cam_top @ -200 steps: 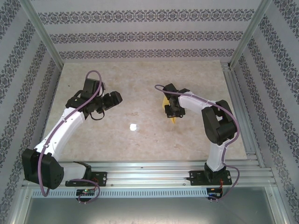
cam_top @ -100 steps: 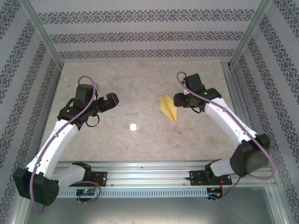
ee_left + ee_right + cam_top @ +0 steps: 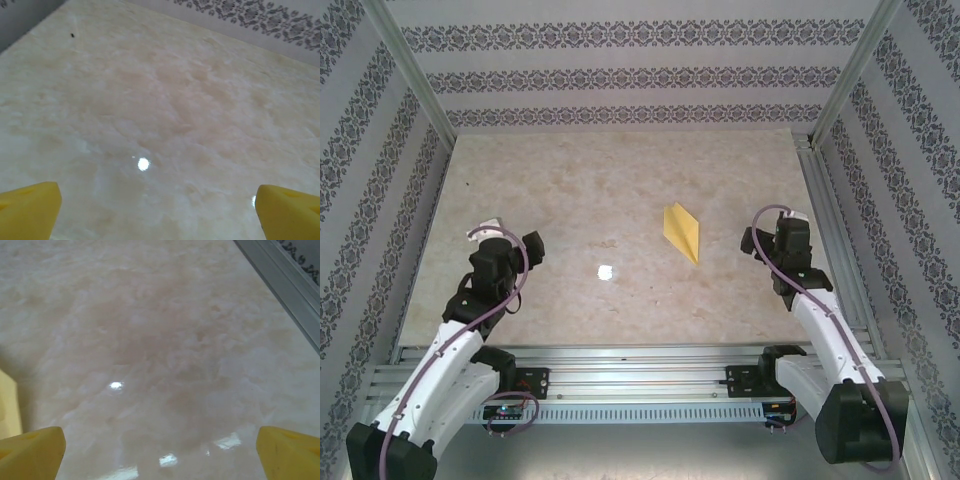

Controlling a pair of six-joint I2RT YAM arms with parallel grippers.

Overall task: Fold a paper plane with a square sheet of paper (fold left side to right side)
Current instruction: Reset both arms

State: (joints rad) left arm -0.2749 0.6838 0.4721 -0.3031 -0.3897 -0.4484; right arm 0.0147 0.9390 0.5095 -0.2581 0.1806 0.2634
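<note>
The mustard-yellow sheet of paper lies flat on the table as a narrow pointed paper plane [image 3: 682,232], right of centre, its tip toward the near right. Nothing touches it. My right gripper [image 3: 770,230] hangs to its right, apart from it, jaws wide open and empty; in the right wrist view the gripper [image 3: 160,452] frames bare table, and an edge of the paper plane [image 3: 7,405] shows at the far left. My left gripper [image 3: 508,240] is at the near left, far from the paper. In its wrist view the gripper [image 3: 160,215] is open over bare tabletop.
A beige marble-look table [image 3: 600,170] is enclosed by patterned walls. A metal rail [image 3: 830,220] runs along its right edge, close to my right gripper, and another rail [image 3: 640,360] lies along the near edge. A small white glare spot [image 3: 605,271] sits near the middle.
My right gripper opened, let go of the paper plane and drew back to the right and near side. My left arm also retreated toward the near left. The plane stays where it was released.
</note>
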